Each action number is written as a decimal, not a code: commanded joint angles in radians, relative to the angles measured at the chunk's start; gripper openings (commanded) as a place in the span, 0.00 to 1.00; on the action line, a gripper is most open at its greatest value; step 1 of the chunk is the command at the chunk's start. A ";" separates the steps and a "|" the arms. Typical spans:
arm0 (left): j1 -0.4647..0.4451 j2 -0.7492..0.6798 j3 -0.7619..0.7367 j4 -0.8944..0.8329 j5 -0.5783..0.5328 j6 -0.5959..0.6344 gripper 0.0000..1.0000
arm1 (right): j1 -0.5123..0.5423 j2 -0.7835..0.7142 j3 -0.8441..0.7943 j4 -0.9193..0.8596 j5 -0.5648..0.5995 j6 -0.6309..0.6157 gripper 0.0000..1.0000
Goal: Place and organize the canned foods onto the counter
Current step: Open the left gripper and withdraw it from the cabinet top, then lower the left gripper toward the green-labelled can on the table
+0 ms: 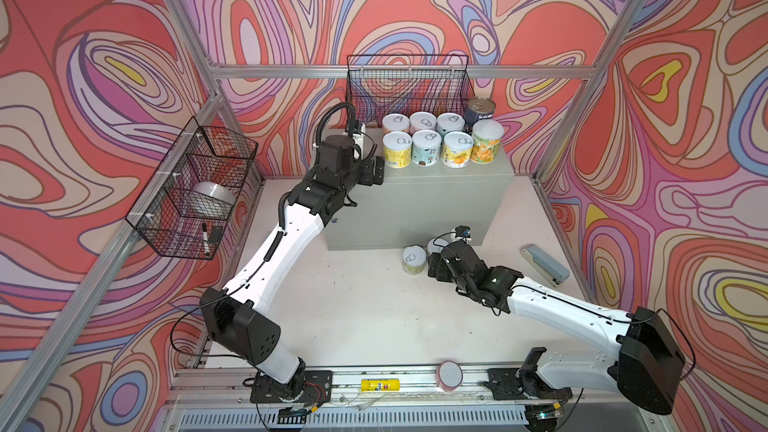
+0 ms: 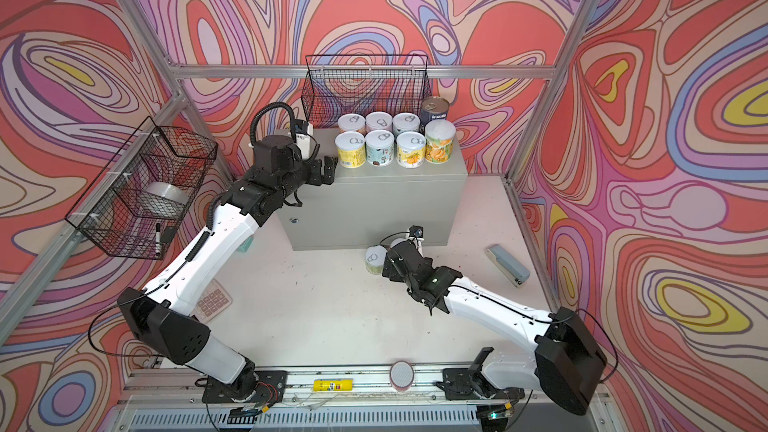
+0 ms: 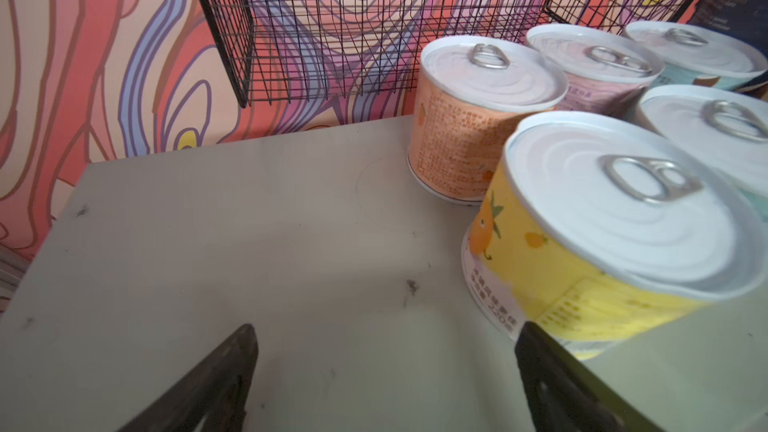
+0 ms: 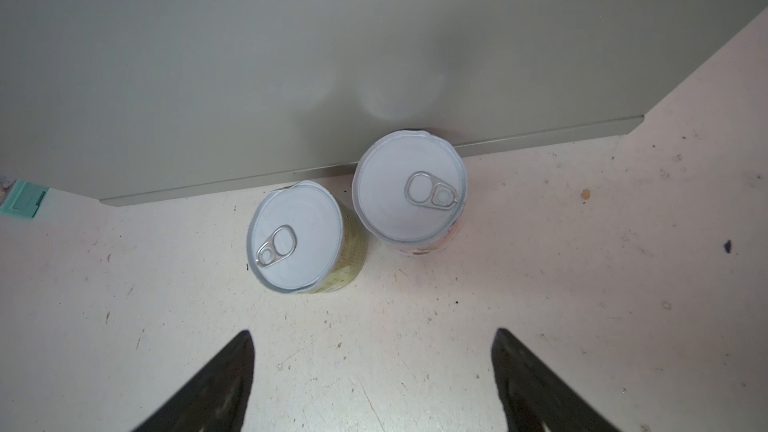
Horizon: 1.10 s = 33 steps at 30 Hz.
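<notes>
Several canned foods stand in two rows on the counter [image 1: 419, 205], among them a yellow can [image 3: 602, 243] at the front left, a dark-blue can [image 1: 480, 112] and an orange-fruit can [image 1: 487, 142] at the right end. My left gripper [image 3: 386, 328] hovers open and empty over the counter's bare top, just left of the yellow can [image 1: 397, 151]. Two more cans [image 4: 297, 236] [image 4: 409, 189] stand on the white table against the counter's front. My right gripper [image 4: 374, 331] is open above the table just short of them, holding nothing.
A black wire basket [image 1: 409, 81] hangs on the back wall right behind the cans. A second basket [image 1: 195, 189] with a tape roll hangs at the left. On the table lie a stapler [image 1: 544, 263] and a calculator [image 2: 212, 303]. A pink roll [image 1: 451, 374] and a yellow tube [image 1: 379, 385] sit on the front rail.
</notes>
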 commanded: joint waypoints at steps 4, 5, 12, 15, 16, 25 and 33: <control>0.002 -0.161 -0.073 -0.050 -0.048 -0.040 1.00 | -0.044 -0.069 0.006 -0.045 0.009 -0.072 0.92; 0.002 -0.187 -0.080 -0.093 -0.043 -0.039 1.00 | -0.048 -0.076 0.006 -0.051 0.006 -0.075 0.92; -0.049 -0.434 -0.311 -0.090 -0.025 -0.010 1.00 | -0.050 -0.133 -0.027 -0.082 0.010 -0.064 0.92; -0.086 -0.533 -0.453 -0.005 -0.018 -0.017 1.00 | -0.050 -0.150 -0.064 -0.076 0.002 -0.053 0.92; -0.102 -0.568 -0.510 0.040 -0.019 -0.019 1.00 | -0.050 -0.157 -0.076 -0.073 0.000 -0.047 0.92; -0.187 -0.671 -0.732 -0.008 0.026 -0.221 1.00 | -0.050 -0.228 -0.167 -0.053 -0.020 -0.019 0.92; -0.273 -0.650 -0.895 0.079 0.022 -0.220 1.00 | -0.050 -0.178 -0.219 0.039 -0.056 -0.007 0.91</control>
